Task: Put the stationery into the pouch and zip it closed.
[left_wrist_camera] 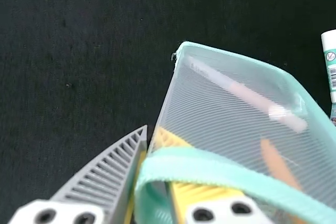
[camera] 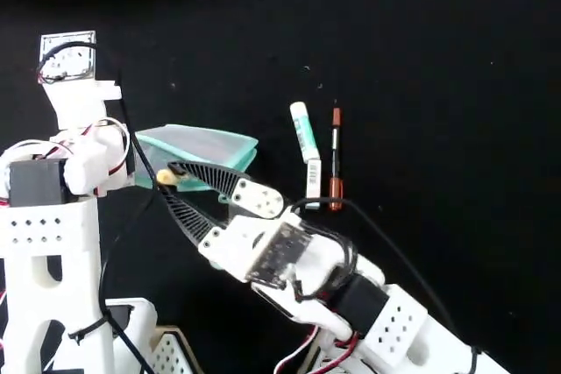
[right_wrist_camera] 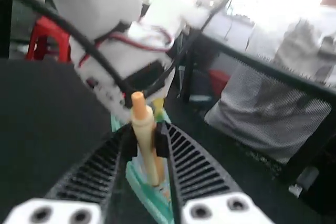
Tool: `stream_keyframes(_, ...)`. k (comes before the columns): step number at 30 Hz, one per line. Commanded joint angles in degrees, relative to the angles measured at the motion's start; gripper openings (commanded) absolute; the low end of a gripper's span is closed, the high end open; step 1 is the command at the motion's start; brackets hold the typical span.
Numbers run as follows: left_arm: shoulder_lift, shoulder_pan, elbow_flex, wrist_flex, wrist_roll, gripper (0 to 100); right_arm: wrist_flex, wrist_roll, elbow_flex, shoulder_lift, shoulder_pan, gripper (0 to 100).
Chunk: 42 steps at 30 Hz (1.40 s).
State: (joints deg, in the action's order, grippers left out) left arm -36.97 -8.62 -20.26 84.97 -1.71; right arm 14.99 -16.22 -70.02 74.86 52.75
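Loading step, marker held at pouch mouth

Table (camera: 438,41): black cloth surface bearing the loose items.

Pouch (camera: 206,144): teal mesh, held up off the table left of centre with its open mouth facing up. A white pen (left_wrist_camera: 247,98) and an orange item (left_wrist_camera: 278,163) show through the mesh, already inside.

Left gripper (left_wrist_camera: 149,148): closed over the teal rim at the mouth and, by the look of it, holding the opening up.

Right gripper (right_wrist_camera: 143,129): clamped on a cream-orange marker (right_wrist_camera: 140,114), which is held upright between the fingers, directly over the pouch opening in the right wrist view.

Loose stock, well to the right of the pouch: a glue stick (camera: 303,131), a brown pen (camera: 336,157) just beside it, and a small white piece (camera: 313,179) whose kind I cannot tell.

Step in hand (judgement): filling is about halfway and the zip is not yet reached.

Next move (judgement): tip the marker's lower end past the rim, then release it only once it is inside. The left hold must keep the mouth wide, since a sagging rim could catch the tip. The three loose pieces come after that.
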Motion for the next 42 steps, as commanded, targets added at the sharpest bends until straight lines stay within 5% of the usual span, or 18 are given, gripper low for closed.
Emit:
stream_keyframes(1,0.8,-0.6,-0.8,-1.3,-0.6,3,10.8,-0.1,8.8,-2.2,-0.3,6.6)
stream_keyframes(5,0.8,-0.6,-0.8,-1.2,-0.5,3,25.3,0.3,20.8,-7.0,-0.1,20.2)
stream_keyframes(14,0.8,-0.6,-0.9,-1.2,-0.4,3,40.9,-0.2,47.5,-8.0,-0.9,17.2)
stream_keyframes(19,0.8,-0.6,-0.9,-1.1,-0.4,3,46.3,0.2,56.0,-8.4,-16.2,11.9)
stream_keyframes(24,0.8,-0.6,-0.9,-1.1,-0.4,3,50.4,5.5,45.1,-12.7,-36.4,7.6)
stream_keyframes(28,0.8,-0.6,-0.9,-1.2,-0.4,3,42.1,8.1,34.2,-24.9,-46.0,12.5)
stream_keyframes(32,0.8,-0.6,-0.9,-1.2,-0.4,3,32.4,9.7,33.5,-44.2,-48.1,14.7)
stream_keyframes(42,0.8,-0.6,-0.9,-1.1,-0.4,3,40.9,14.7,64.6,-89.7,-48.2,14.5)
